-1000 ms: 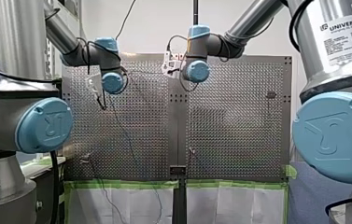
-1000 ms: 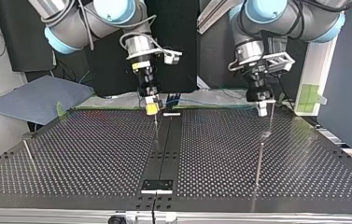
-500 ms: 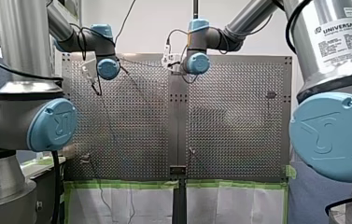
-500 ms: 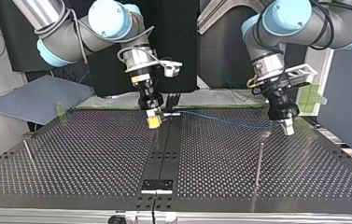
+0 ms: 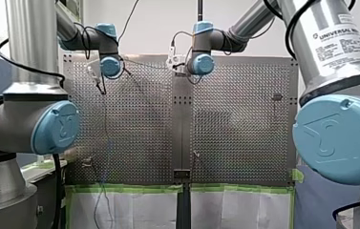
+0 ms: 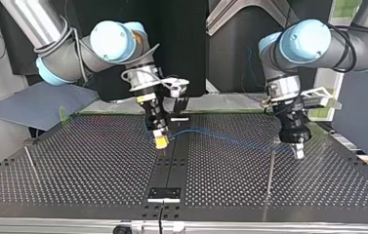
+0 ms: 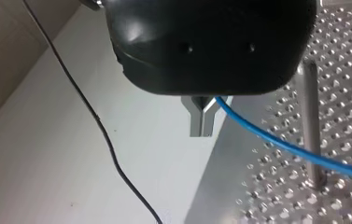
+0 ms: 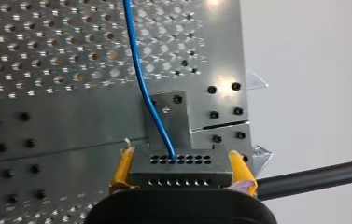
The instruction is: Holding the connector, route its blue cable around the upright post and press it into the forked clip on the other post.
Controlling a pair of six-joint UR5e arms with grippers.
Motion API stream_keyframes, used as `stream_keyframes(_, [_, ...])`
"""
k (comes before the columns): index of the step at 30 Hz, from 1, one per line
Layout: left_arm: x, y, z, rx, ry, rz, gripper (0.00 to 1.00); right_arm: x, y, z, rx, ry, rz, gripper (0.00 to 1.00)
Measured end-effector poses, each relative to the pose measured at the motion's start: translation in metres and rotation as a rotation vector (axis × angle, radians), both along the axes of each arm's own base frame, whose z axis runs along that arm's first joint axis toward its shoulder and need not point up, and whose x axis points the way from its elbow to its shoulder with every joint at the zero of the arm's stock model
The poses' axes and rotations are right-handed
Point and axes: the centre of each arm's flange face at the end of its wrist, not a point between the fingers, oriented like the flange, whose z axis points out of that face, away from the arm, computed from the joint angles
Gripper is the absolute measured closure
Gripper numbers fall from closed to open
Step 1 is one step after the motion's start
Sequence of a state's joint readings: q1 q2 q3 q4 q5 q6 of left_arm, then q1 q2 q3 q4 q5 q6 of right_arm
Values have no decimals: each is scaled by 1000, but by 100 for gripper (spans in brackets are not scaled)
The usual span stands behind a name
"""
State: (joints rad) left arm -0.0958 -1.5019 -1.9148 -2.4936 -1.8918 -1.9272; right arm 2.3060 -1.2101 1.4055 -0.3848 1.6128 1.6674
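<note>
Surface (image 6: 98,170): perforated metal, with a dark strip (image 6: 174,156) down its middle.
Post (image 6: 271,168): upright on the half at the top view's right, toward the edge nearest that camera.
Second post (image 6: 30,162): leaning, close to the surface's edge at the top view's left. Its tip is too small to make out.
Cable (image 7: 276,140): blue, slung low over the surface from the connector across to the left fingers. In the left wrist view it crosses the post, but whether it touches cannot be told.
Connector (image 8: 180,170): grey block with rows of holes, held over the strip, toward the edge away from the arms. The cable leaves one hole in its top row.
Right fingers (image 6: 160,141): closed on the connector, one yellow pad flat against each end.
Left fingers (image 7: 200,122): metal, pressed together on the cable, which comes out at their base. They hang just beside the post's top.
</note>
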Motion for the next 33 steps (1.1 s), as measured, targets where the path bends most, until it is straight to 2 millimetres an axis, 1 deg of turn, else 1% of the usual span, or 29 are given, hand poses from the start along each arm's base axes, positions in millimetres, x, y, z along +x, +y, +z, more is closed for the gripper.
stream_keyframes(5, [20,12,0,-10,8,-3,100,4,-13,7,-9,-7,9,100])
stream_keyframes(14, [54,41,15,-15,-25,-9,100,13,-35,20,-38,-29,14,100])
stream_keyframes(21, [84,67,21,0,-39,-9,100,19,-46,42,-74,-58,12,100])
stream_keyframes(24, [95,71,22,5,-43,-18,100,22,-50,48,-84,-66,10,100])
stream_keyframes(27, [104,71,25,7,-49,-25,100,25,-55,50,-88,-66,6,100])
stream_keyframes(30, [109,71,34,9,-66,-29,100,27,-58,48,-83,-57,3,100])
stream_keyframes(33, [110,69,34,10,-67,-31,100,28,-60,44,-73,-44,2,100])
